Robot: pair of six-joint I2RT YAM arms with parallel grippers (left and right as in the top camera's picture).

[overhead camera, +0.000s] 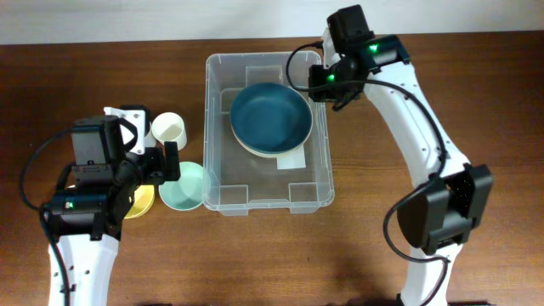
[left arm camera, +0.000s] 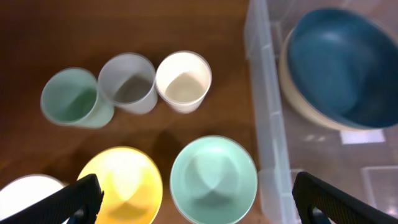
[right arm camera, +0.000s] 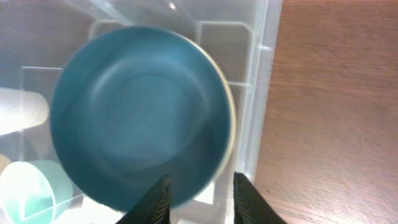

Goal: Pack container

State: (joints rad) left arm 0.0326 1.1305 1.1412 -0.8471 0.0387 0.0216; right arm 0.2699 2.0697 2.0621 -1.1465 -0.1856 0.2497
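The container (overhead camera: 323, 183) is a clear bin at the table's middle. A dark blue bowl (overhead camera: 270, 117) lies in it, nested on a cream bowl. My right gripper (overhead camera: 327, 81) is open over the bin's far right rim. In the right wrist view its fingers (right arm camera: 202, 177) straddle the blue bowl's (right arm camera: 140, 115) rim beside the container wall (right arm camera: 261, 93), holding nothing. My left gripper (overhead camera: 170, 161) is wide open and empty, above a mint bowl (overhead camera: 183, 187) left of the container. In the left wrist view the gripper (left arm camera: 199, 205) spans the mint bowl (left arm camera: 213, 179).
Left of the bin are a yellow bowl (left arm camera: 121, 183), a white bowl (left arm camera: 28, 198), a mint cup (left arm camera: 74, 98), a grey cup (left arm camera: 129, 84) and a cream cup (left arm camera: 183, 81). Bare wood table (right arm camera: 336, 124) lies right of the bin.
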